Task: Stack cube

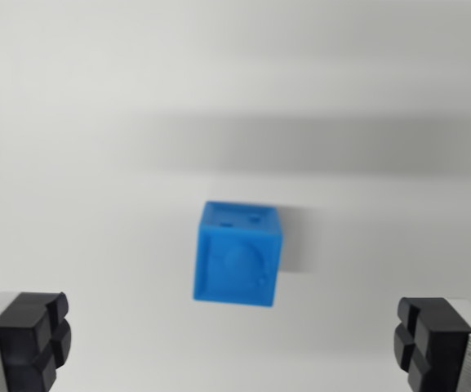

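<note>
The wrist view looks down on a blue cube (237, 255) resting on a plain white tabletop (96, 204). It lies near the middle of the frame, a little below centre, with a soft shadow on the wrist view's right. The picture is slightly blurred, so the markings on its faces cannot be read.

The gripper (235, 347) has its jaws spread wide and holds nothing. One black pad (33, 339) shows at the lower left corner and the other at the lower right, both well apart from the cube, which sits between them but further up the frame. No second cube is visible here, so where the stack should go cannot be told.

The step in hand looks like the approach to pick up the cube. To do it well, the arm would likely need to bring the cube onto the line between the two pads before descending. The cube appears turned slightly against the frame, so a small wrist rotation may help the pads meet two flat opposite faces rather than edges. The descent should be straight and stop short of the tabletop, and closing should be gentle and centred, so the cube neither skids sideways nor tilts in the grip.
</note>
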You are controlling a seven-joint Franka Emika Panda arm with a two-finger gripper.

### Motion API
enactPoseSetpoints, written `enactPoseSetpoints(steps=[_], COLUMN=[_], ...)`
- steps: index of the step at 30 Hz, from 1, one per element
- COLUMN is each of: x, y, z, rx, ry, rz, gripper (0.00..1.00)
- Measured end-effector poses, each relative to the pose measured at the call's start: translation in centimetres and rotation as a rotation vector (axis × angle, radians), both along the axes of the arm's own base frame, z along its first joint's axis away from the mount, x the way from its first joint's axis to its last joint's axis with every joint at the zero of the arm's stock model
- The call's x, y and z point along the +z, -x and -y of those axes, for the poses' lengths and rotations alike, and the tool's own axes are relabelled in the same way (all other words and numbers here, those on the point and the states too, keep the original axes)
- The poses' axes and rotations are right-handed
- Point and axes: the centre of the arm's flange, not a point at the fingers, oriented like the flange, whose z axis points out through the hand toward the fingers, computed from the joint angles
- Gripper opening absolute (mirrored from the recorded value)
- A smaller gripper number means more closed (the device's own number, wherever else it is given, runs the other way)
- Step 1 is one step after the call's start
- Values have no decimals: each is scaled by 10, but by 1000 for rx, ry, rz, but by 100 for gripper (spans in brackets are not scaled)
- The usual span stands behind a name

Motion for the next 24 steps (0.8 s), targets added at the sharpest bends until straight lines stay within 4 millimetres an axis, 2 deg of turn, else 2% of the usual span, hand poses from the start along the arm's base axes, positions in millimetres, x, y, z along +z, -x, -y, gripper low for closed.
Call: enactPoseSetpoints(steps=[18,21,24], x=[-53,-61,-78], y=[57,57,57], z=[2,2,1], rx=[-16,-16,-16], ry=[-9,-9,-10], rz=[4,9,3], gripper=[100,100,100])
